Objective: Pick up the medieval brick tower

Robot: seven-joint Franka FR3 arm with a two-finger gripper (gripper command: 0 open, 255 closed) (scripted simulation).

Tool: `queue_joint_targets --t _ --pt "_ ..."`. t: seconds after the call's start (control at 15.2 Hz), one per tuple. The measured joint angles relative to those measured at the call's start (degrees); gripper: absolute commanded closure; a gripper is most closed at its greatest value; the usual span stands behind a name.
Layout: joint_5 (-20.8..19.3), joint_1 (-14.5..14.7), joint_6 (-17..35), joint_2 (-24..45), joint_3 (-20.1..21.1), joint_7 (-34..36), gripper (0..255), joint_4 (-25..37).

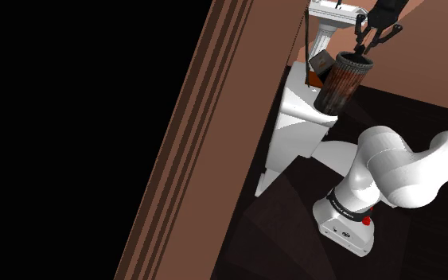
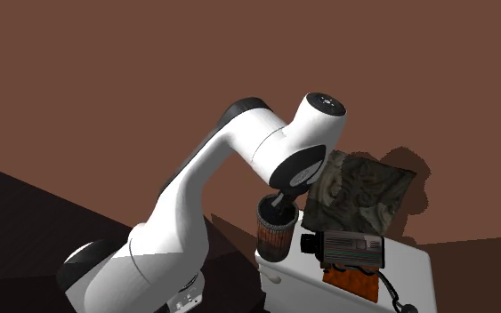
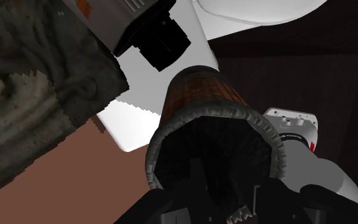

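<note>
The brick tower (image 1: 340, 82) is a reddish-brown cylinder with a dark crenellated rim and a hollow top. It hangs tilted at the edge of the white tabletop (image 1: 298, 119), with its base off the surface. My gripper (image 1: 369, 38) comes down on its top and is shut on the rim. In the second exterior view the tower (image 2: 274, 233) hangs under the gripper (image 2: 280, 203), just past the table's left edge (image 2: 270, 271). In the wrist view the gripper (image 3: 225, 197) sits at the tower's open mouth (image 3: 199, 95), with one finger inside the hollow.
A camera-like object (image 2: 342, 244) with a black lens lies on the table over something orange (image 2: 351, 280). A mottled grey-green slab (image 2: 359, 191) leans against the brown wall behind. The arm's base (image 1: 345, 223) stands on dark floor. A black area covers the shoulder view's left.
</note>
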Motion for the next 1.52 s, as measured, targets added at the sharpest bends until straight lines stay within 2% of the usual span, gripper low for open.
queue_joint_targets --t 0.59,1.52 --pt "0.27 0.23 -0.69 0.57 0.14 -0.11 255 1.19" --pt "2.80 3.95 -8.84 8.65 -0.01 -2.21 255 17.25"
